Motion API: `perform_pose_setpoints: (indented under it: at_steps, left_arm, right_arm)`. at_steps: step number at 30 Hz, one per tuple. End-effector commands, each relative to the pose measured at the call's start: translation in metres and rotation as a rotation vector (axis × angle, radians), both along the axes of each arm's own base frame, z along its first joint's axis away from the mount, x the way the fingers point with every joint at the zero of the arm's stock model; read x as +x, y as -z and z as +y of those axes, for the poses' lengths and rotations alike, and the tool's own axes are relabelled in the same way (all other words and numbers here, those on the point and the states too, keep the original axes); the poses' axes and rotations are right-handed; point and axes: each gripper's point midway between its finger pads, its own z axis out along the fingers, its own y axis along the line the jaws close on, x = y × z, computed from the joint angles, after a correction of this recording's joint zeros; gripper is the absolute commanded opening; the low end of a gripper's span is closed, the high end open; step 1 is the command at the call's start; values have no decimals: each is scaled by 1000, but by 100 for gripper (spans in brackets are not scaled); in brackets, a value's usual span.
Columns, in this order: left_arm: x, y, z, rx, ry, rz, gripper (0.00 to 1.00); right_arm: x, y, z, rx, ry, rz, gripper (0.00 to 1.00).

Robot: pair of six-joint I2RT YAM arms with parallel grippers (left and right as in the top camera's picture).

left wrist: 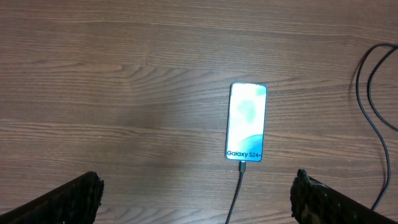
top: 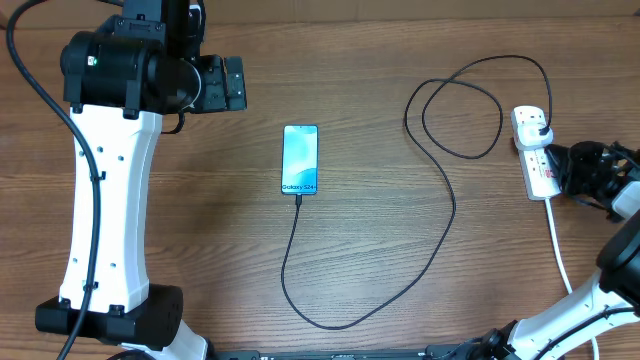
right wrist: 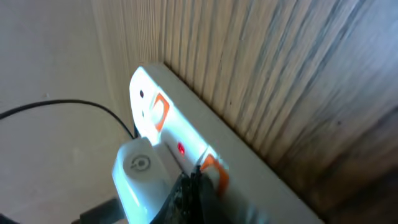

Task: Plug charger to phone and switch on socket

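Observation:
The phone [top: 300,159] lies flat mid-table with its light blue screen lit and "Galaxy S24" text at its near end; it also shows in the left wrist view [left wrist: 247,122]. The black charger cable [top: 440,210] is plugged into the phone's near end, loops over the table and runs to the white power strip [top: 536,160] at the right. My left gripper [left wrist: 196,196] is open, high above the table near the phone. My right gripper [right wrist: 194,186] is shut, its tip pressed on an orange switch [right wrist: 214,169] of the strip [right wrist: 261,180]. A small red light [right wrist: 181,149] glows.
A white adapter plug [right wrist: 140,177] sits in the strip beside my right gripper. The strip's thick white cord [top: 560,250] runs toward the near right edge. The left arm's white forearm reaches over the table at the left.

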Motion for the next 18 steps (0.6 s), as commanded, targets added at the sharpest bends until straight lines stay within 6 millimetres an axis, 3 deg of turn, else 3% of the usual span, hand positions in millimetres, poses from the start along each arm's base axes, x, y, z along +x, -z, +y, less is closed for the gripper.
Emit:
perform_pose_setpoints:
  at_steps: [1,9,14,18]
  left_arm:
    - [1,0,2,16,4,-5,100]
    - [1,0,2,16,4,-5,100]
    - [1,0,2,17,4,-5,100]
    - [1,0,2,16,4,-5,100]
  right_arm:
    - [-12,36,37,48,-54,111,4]
    - [-14,38,33,22,-47,123,4]
    - [-17,35,13,7,0,116,4]
    - [-25,16,-12,0,53,78,4]
